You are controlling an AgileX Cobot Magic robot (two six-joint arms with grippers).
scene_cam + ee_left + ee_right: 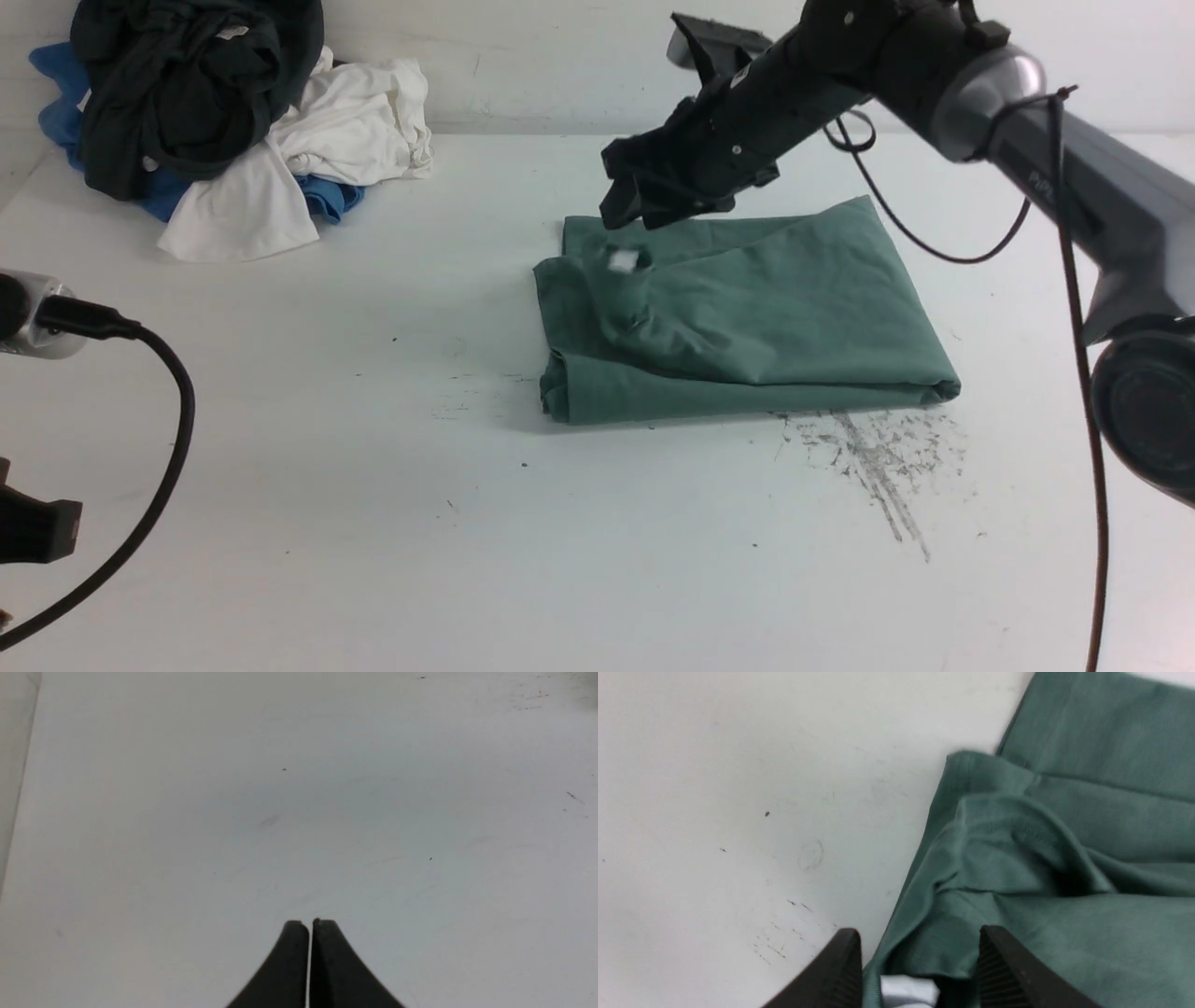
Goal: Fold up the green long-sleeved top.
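Lying folded: green top | clothes pile far-left, apart

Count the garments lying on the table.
4 at least: the folded green top at centre, plus a black garment, a white garment and a blue garment heaped at the far left corner; that heap may hide more.

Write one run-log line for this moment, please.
green top: folded on table | right gripper: open above its collar edge, holding nothing | left gripper: shut, empty, away from top
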